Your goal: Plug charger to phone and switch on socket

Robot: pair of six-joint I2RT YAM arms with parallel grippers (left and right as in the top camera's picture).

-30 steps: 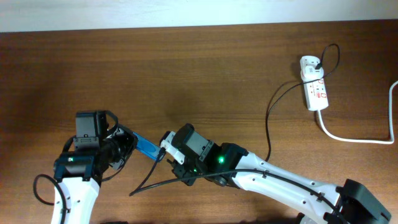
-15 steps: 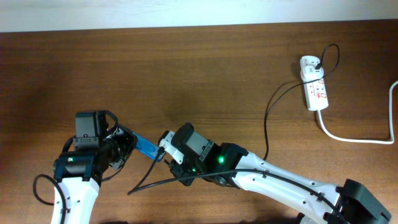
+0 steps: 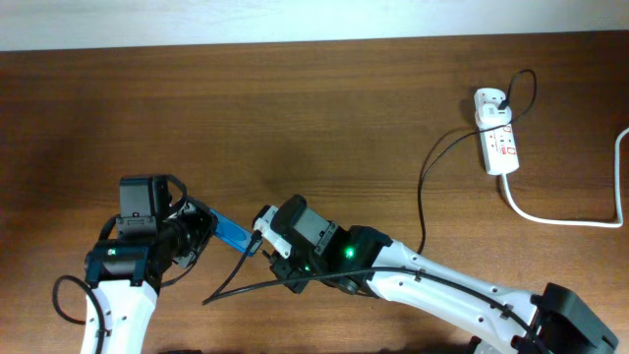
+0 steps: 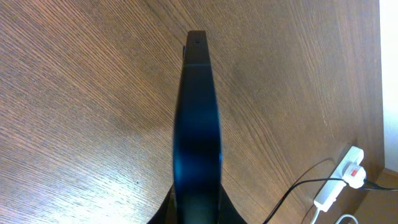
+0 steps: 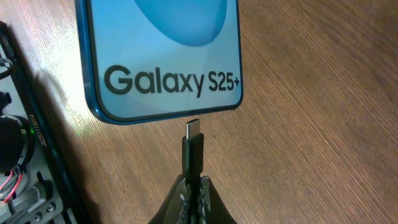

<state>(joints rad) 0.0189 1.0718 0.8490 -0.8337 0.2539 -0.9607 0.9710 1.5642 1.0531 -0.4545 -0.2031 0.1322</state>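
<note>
Your right fingers [image 5: 171, 208] are closed tight on the plug end of the long thin black charger cable [image 5: 193, 155]. Its metal tip sits at the lower edge of the slim rectangular blue-screened phone [image 5: 161, 50]. Tip and edge meet or nearly meet, and you cannot tell whether the tip has entered. The port itself is hidden. Only the phone's "Galaxy S25+" end shows; the rest is cut off by the frame.

Your left fingers [image 4: 165, 219] are clamped on the phone's other end. That camera sees the phone edge-on, raised off the brown wooden table [image 4: 74, 93]. Only slivers of these fingers show at the bottom of the frame.

Overhead, both arms span the near side of the table. Open wood lies beyond them on the far side and to the right. The cable runs right and away to the white oblong power strip [image 3: 494, 133] near the far right edge, well apart from both arms. Its red switches are too small to read. The thick white cord [image 3: 560, 218] leaves the frame at the right.
</note>
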